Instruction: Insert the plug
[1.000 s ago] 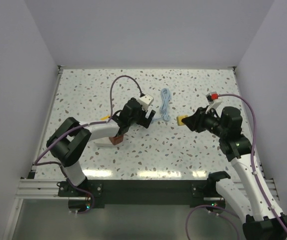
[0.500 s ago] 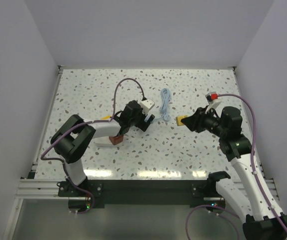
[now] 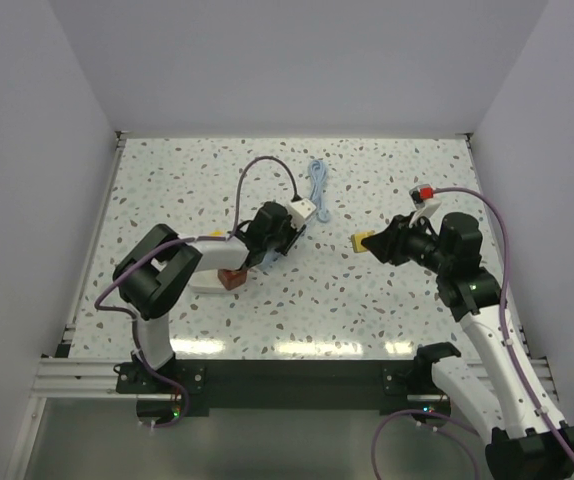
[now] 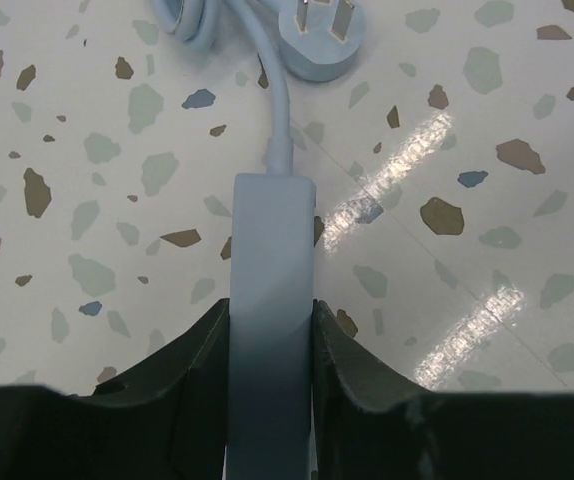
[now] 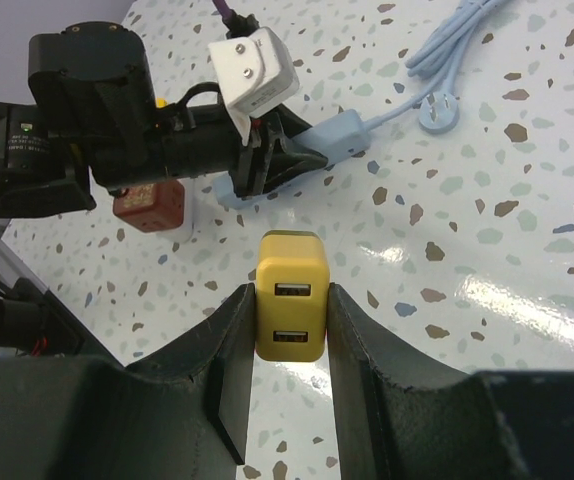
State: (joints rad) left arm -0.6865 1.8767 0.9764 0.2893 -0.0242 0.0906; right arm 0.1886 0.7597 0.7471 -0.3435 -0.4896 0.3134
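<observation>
Left end effector (image 4: 270, 312) is clamped onto a pale blue strip (image 4: 272, 250). Both fingers (image 4: 202, 370) press flat against its long sides, so the jaws are mostly closed with just the strip's width between them. The strip pokes out past the fingertips, and a cable (image 4: 279, 110) of the same blue runs off its far end. That cable ends in a three-prong wall plug (image 4: 324, 40) lying flat on the speckled desk (image 3: 367, 310), just beyond the strip. The rest of the cable sits bunched up toward the back of the desk. Can't really tell if the strip is resting on the desk or lifted a hair.

Right end effector (image 5: 289, 298) is squeezed tight on a yellow charger (image 5: 289, 265), gripping it by the two sides. The charger's two USB ports face back at the wrist camera, so its prongs aren't visible from anywhere. It's right of the strip with a clear gap between them, and it's pointed roughly at the left end effector.

There's also a dark red block (image 5: 150, 205) on a white base under the left arm, near the strip's back end.
</observation>
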